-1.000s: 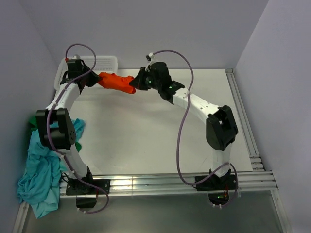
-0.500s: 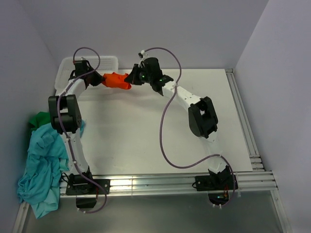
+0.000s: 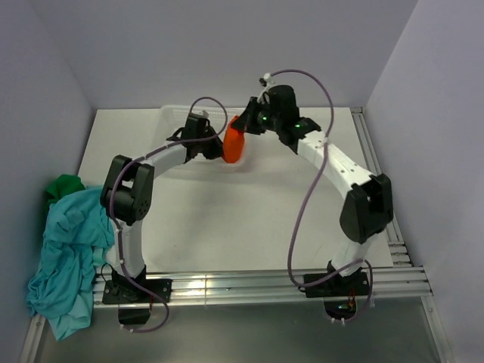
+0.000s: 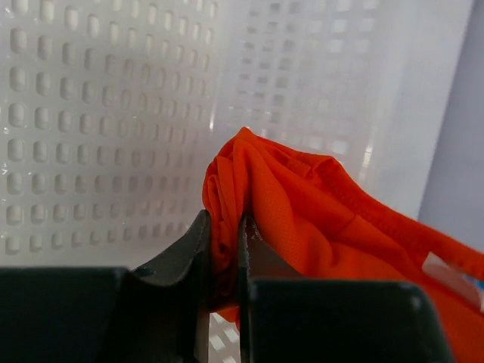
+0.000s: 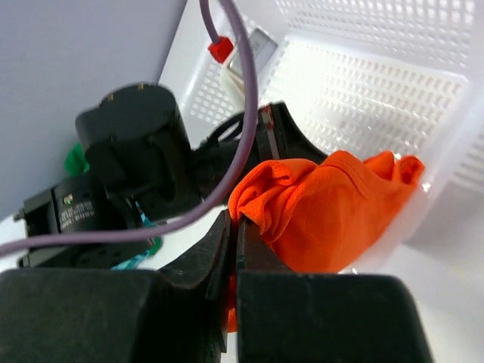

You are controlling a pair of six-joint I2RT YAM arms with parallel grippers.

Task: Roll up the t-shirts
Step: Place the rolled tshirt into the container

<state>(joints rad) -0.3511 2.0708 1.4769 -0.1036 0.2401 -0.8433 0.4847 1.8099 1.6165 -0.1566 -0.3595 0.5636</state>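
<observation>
Orange-red t-shirt (image 3: 234, 144) hangs over white mesh basket (image 4: 91, 113), teal t-shirt (image 3: 68, 249) heaped apart.

left pincer (image 4: 221, 253) | clamped on orange-red t-shirt (image 4: 302, 212) | white mesh basket (image 4: 91, 113) behind

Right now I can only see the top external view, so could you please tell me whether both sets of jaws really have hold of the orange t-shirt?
Observer: The left wrist view shows the left jaws closed on a fold of the orange t-shirt, with cloth squeezed between them.
Operator: Thank you. And the right side, please?
Observer: In the right wrist view, the right jaws are shut on a thin edge of the same shirt, and the rest of the bundle bulges out beyond them.
Operator: What is directly behind the shirt?
Observer: The white mesh basket. Its perforated wall fills the left wrist view behind the shirt, but I cannot tell whether they touch.
</observation>
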